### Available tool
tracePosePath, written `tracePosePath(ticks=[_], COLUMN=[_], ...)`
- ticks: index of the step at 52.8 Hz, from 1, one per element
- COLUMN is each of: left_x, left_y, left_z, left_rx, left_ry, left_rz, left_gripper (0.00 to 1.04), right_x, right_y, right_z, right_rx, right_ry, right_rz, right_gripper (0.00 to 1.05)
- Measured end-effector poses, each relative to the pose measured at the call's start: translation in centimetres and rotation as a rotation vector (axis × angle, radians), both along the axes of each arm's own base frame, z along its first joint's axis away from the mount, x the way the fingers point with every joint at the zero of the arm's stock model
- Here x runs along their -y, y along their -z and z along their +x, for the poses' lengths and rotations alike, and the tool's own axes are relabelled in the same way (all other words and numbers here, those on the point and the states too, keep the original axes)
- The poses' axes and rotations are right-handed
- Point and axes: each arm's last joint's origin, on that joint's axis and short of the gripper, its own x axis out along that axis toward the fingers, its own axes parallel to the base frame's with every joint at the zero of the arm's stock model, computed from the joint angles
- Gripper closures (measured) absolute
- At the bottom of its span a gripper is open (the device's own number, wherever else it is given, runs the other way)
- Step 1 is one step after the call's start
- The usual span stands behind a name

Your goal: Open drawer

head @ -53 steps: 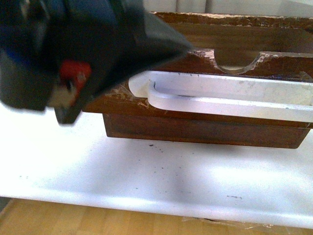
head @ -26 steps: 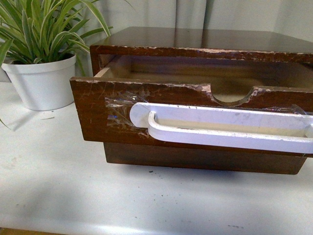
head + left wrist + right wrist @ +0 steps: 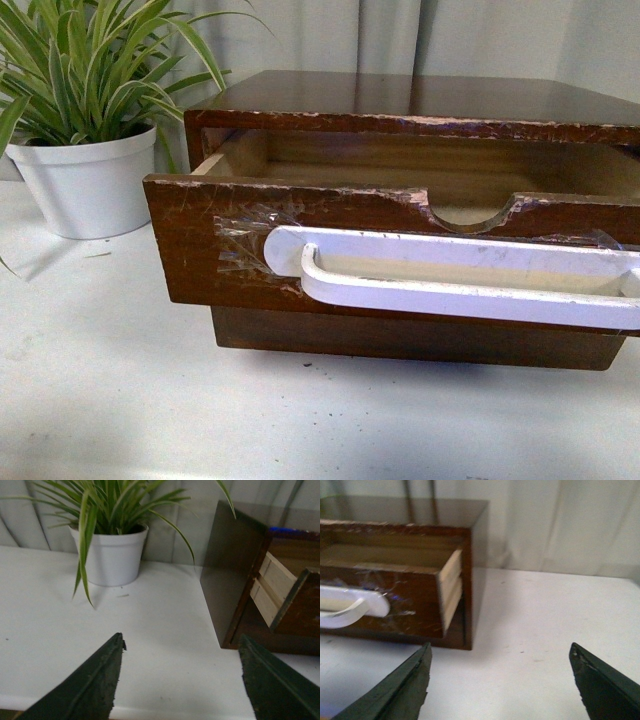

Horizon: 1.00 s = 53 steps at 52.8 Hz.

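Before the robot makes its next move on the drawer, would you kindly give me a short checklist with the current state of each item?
1. The drawer is pulled out of its cabinet: ok, partly open, inside visible.
2. White handle attached to the drawer front: ok, tape shows at its end.
3. Left gripper free of any object: ok, open over bare table.
4. Right gripper free: ok, open, apart from the drawer.
5. Potted plant apart from the drawer: ok, standing beside the cabinet.
6. Drawer fully extended: no.
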Motion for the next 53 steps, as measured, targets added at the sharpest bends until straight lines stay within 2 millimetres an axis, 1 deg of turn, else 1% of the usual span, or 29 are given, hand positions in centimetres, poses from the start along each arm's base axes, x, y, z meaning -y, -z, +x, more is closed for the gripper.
tracePosePath(ticks=[4, 6, 8, 9, 15, 17, 19, 24, 27, 32, 50, 51, 53], left_x=[-0.5, -0.9, -1.3, -1.4, -1.4, -1.4, -1.4, -1.4, -1.4, -1.4, -1.4, -1.4, -1.4], left_y=[0.3, 0.3, 0.3, 0.3, 0.3, 0.3, 0.3, 0.4, 0.8, 0.6, 0.6, 0.6, 0.6], left_z=[-0.2, -0.3, -0.4, -0.5, -0.7, -0.8, -0.8, -1.2, -1.6, -2.0, -2.0, -2.0, -2.0], left_rx=[0.012, 0.013, 0.015, 0.015, 0.015, 0.015, 0.016, 0.005, -0.02, 0.01, 0.008, 0.008, 0.008], left_ry=[0.017, 0.026, -0.003, -0.012, -0.004, -0.004, -0.005, -0.005, -0.002, -0.004, -0.005, -0.005, -0.005], left_rz=[0.017, 0.023, 0.026, 0.026, 0.03, 0.033, 0.033, 0.033, 0.034, 0.034, 0.034, 0.034, 0.034], left_gripper=[0.52, 0.61, 0.7, 0.75, 1.01, 1.01, 1.01, 1.01, 1.01, 1.01, 1.01, 0.97, 0.88], right_x=[-0.5, -0.8, -0.9, -1.1, -1.7, -1.9, -2.2, -2.7, -2.7, -2.6, -2.7, -2.7, -2.7], right_y=[-0.1, 0.0, 0.3, 0.4, 0.8, 0.9, 0.9, 1.7, 2.0, 2.0, 2.0, 2.0, 2.0], right_z=[-0.2, -0.2, -0.2, -0.2, -0.2, -0.2, -0.2, -0.2, -0.2, -0.2, -0.2, -0.2, -0.2], right_rx=[0.041, 0.042, 0.037, 0.034, 0.036, 0.036, 0.038, 0.037, 0.033, 0.033, 0.034, 0.034, 0.034], right_ry=[0.071, 0.076, 0.075, 0.075, 0.078, 0.104, 0.102, 0.054, 0.058, 0.066, 0.064, 0.064, 0.064], right_rz=[0.006, 0.011, 0.014, 0.016, 0.018, 0.018, 0.018, 0.022, 0.022, 0.023, 0.024, 0.024, 0.023], right_gripper=[0.44, 0.53, 0.6, 0.66, 0.93, 1.0, 1.04, 1.04, 1.04, 1.04, 1.04, 1.04, 0.98])
